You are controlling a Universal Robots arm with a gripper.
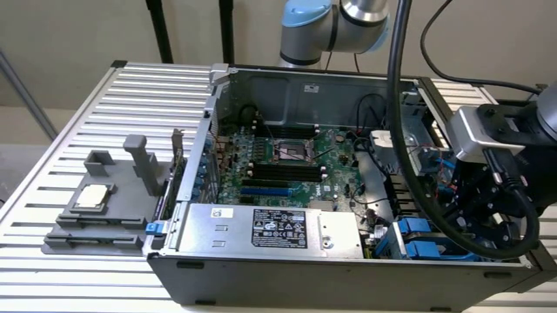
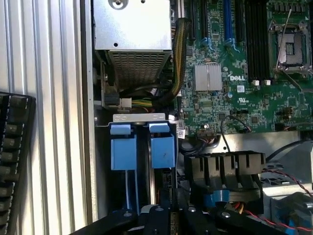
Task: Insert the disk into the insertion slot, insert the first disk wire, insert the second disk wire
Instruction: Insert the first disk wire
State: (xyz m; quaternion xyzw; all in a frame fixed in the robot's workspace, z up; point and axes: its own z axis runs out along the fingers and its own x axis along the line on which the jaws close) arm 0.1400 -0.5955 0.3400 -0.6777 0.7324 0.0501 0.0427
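Observation:
The insertion slot [image 2: 141, 161], a drive cage with two bright blue latch tabs [image 2: 162, 152], sits at the case's near corner on the exterior view's right [image 1: 416, 236]. My gripper [image 2: 171, 215] hangs right over the cage. Its dark fingers [image 2: 155, 215] stand close together, just past the ends of the blue tabs. Whether anything is pinched between them I cannot tell. The disk's silver body is hidden. Black cables [image 2: 146, 93] and thin red-and-black wires [image 2: 288, 181] run near the cage. I cannot tell which of them are the disk wires.
The open computer case [image 1: 348, 274] lies on a slatted metal table [image 1: 113, 104]. Inside are the green motherboard [image 1: 296, 163] and a silver power-supply box [image 1: 270, 228]. A grey fixture [image 1: 104, 208] stands on the exterior view's left. A thick black hose [image 1: 409, 130] crosses the case.

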